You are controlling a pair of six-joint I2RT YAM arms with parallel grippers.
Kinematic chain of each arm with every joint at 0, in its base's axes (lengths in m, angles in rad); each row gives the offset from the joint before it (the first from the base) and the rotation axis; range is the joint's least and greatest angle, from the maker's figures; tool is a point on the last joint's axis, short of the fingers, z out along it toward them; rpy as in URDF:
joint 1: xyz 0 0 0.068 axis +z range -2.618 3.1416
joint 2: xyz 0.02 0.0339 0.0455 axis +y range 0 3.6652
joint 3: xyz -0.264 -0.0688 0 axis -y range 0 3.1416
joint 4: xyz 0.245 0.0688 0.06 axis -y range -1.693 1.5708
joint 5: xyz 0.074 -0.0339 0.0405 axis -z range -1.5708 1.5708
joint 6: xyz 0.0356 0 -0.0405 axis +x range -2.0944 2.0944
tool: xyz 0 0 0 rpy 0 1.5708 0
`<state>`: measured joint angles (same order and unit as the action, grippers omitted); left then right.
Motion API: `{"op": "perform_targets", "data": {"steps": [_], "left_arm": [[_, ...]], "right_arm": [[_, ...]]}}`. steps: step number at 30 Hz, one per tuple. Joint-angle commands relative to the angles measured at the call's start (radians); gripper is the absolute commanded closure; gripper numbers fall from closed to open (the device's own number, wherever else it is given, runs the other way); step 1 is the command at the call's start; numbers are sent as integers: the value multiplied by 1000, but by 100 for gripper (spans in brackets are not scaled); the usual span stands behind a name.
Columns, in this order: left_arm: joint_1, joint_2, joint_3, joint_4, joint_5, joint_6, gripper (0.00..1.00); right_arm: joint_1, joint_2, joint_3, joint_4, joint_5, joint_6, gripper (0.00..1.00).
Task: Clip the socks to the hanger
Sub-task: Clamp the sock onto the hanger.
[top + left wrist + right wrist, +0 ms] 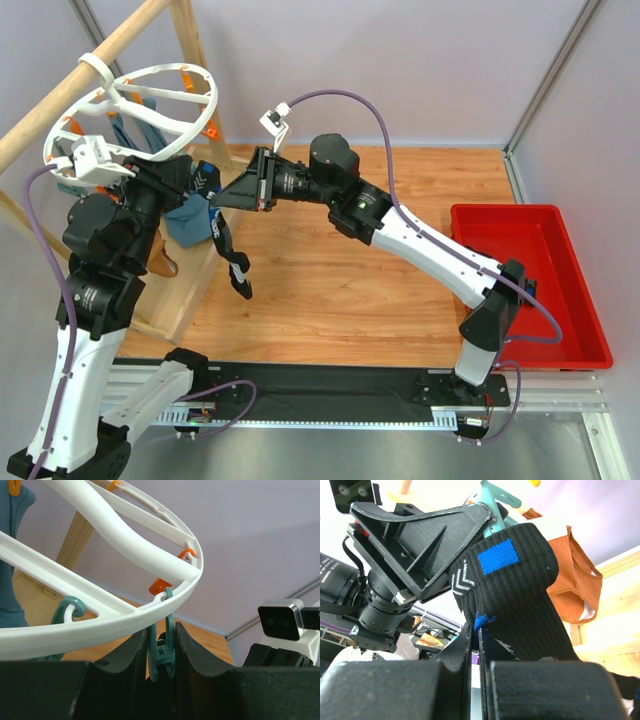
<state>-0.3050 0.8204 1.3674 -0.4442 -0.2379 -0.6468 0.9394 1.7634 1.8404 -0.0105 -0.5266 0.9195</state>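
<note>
Left claw [161, 650]: pressed together on a teal clip [161, 664] under the hanger [125, 611] rim, probably to squeeze its mouth apart for the sock.
Right claw [476, 636]: pinching the black sock [520, 575] below the cuff, which leaves the cuff free above the fingers to be fed into the clip.
Sock place: in the air between the two claws, with the cuff up just beside the left claw and the foot dangling over the table [330, 280].
Hanger: hooked over the wooden rail [110, 55] with the ring tilted. The grip on the clip likely steadies it too.
Neighbours: a blue sock [190, 220] and a tan sock [572, 580] hang close by, crowding the approach.
Hidden: the clip's mouth sits low between the left fingers, so I cannot tell whether it gapes.
Unclear: whether the cuff touches the clip yet, and whether the right claw holds one sock or the pair.
Cut off: the far side of the ring in the left wrist view.
</note>
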Motion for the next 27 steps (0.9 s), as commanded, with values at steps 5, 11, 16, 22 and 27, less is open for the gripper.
{"op": "perform_targets", "data": {"steps": [5,11,16,22,27], "left_arm": [[-3,-47,-30,22,-18,7,61],[-3,-50,-24,12,-34,21,32],[-3,-61,8,-20,-61,38,9],[-3,-119,55,-146,-43,32,10],[-3,-194,79,-299,70,26,23]], "right_arm": [[1,50,77,15,-27,2,100],[-1,96,132,14,-47,8,99],[-13,128,163,-22,-50,12,89],[-22,134,180,-123,-62,-34,54],[-39,113,188,-314,-119,-169,33]]}}
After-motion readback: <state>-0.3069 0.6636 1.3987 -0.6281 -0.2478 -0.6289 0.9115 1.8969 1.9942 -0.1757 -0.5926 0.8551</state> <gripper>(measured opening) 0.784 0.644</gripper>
